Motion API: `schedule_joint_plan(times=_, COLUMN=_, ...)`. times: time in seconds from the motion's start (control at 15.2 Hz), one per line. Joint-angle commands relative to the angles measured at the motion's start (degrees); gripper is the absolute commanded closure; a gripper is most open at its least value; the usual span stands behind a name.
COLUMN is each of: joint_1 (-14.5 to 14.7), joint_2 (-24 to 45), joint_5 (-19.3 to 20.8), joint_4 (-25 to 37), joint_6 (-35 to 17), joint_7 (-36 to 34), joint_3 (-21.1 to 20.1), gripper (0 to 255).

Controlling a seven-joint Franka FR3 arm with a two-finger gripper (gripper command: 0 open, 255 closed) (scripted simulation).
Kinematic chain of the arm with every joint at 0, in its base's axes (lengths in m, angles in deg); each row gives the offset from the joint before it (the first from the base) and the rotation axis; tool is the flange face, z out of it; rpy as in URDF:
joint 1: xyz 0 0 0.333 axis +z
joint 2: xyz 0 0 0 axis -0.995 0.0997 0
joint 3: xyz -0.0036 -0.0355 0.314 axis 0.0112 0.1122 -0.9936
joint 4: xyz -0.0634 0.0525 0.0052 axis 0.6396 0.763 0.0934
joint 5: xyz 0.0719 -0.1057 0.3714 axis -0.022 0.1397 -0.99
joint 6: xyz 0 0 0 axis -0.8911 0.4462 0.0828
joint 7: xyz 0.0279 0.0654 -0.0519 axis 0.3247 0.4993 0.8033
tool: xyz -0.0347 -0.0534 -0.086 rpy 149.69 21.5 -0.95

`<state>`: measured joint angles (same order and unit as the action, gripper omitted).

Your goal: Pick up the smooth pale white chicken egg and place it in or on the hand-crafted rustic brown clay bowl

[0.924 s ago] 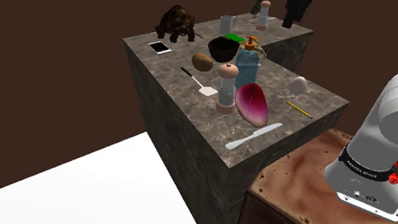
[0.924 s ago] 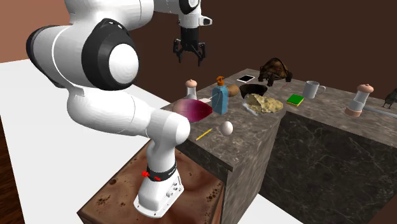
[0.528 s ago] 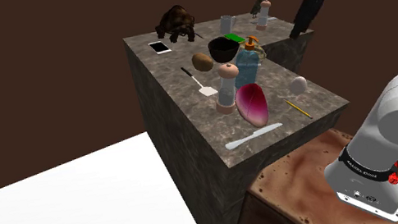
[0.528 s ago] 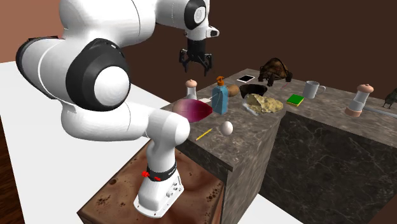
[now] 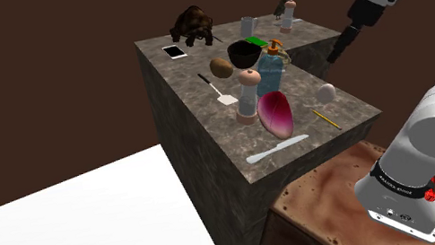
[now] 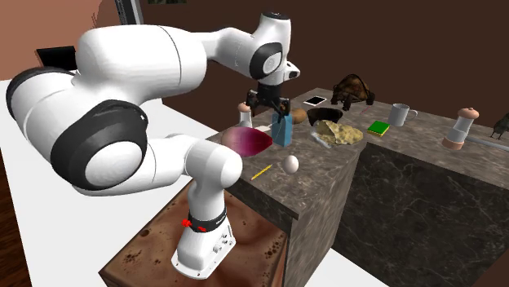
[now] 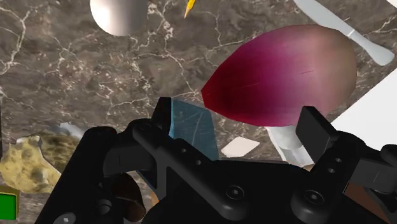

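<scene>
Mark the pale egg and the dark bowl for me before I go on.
Smooth pale white egg (image 5: 326, 92), shoulder view, middle of its shell.
Dark round bowl (image 5: 244, 58), shoulder view, its outer wall facing the camera.

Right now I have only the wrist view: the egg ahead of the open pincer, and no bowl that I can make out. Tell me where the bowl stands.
Observer: In the shoulder view the dark bowl stands farther in on the counter, beyond the blue bottle as seen from the egg.
Operator: Give me the egg's footing too.
Observer: It lies close to the counter's edge on the side of the stand. A yellow stick lies beside it, apart from it.
</scene>
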<state>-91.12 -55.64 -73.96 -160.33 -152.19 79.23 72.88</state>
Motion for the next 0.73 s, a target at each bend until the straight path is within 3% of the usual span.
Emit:
schedule_joint_plan(times=0.0, joint_1=-1.4, joint_2=-0.25, joint_5=1.66, joint_4=-2.95, joint_6=-3.78, joint_7=3.09, joint_3=3.63, gripper=0)
schedule_joint_plan(times=0.4, joint_1=-5.62, joint_2=2.25, joint_5=6.71, joint_4=-9.26, joint_6=-14.91, joint_7=13.38, joint_3=16.15, gripper=0)
schedule_joint_plan(times=0.66, joint_1=-5.9, joint_2=7.96, joint_5=9.2, joint_4=-10.95, joint_6=-23.78, joint_7=21.25, joint_3=26.31, gripper=0)
